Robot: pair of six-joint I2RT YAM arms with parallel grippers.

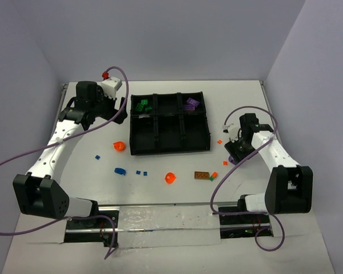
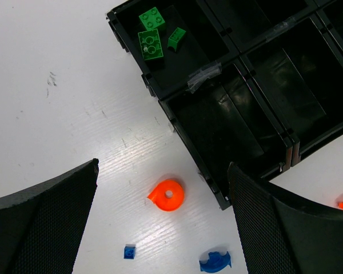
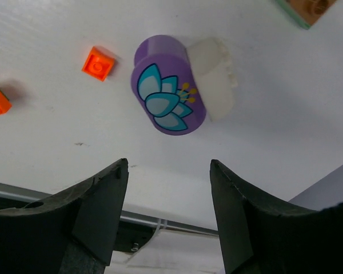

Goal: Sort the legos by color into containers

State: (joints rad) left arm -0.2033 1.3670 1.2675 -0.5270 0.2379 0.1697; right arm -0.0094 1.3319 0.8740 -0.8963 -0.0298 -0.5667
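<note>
Tray (image 1: 160, 151) of six compartments sits mid-table in the top view, with green legos (image 1: 142, 105) in its far left compartment and purple legos (image 1: 191, 103) in its far right one. An orange ring piece (image 1: 120, 146), a blue piece (image 1: 120, 170) and a brown plate (image 1: 202, 176) lie loose on the table. The left gripper (image 1: 117, 109) hangs by the tray's left wall. The right gripper (image 1: 235, 149) is low, right of the tray, near a purple flower-printed piece (image 1: 232, 161).

Left wrist view: the left gripper (image 2: 163, 168) has its jaws spread wide with nothing between them. The orange ring piece (image 2: 168, 195) lies on the table just beside the tray's (image 2: 160, 97) corner. Three green legos (image 2: 154, 34) rest in the corner compartment.

Right wrist view: the right gripper (image 3: 168, 165) has its jaws apart and holds nothing. The purple flower-printed piece (image 3: 168, 94) lies on the table just beyond the fingertips, touching a white piece (image 3: 214, 77), with a small orange lego (image 3: 98, 63) near it
</note>
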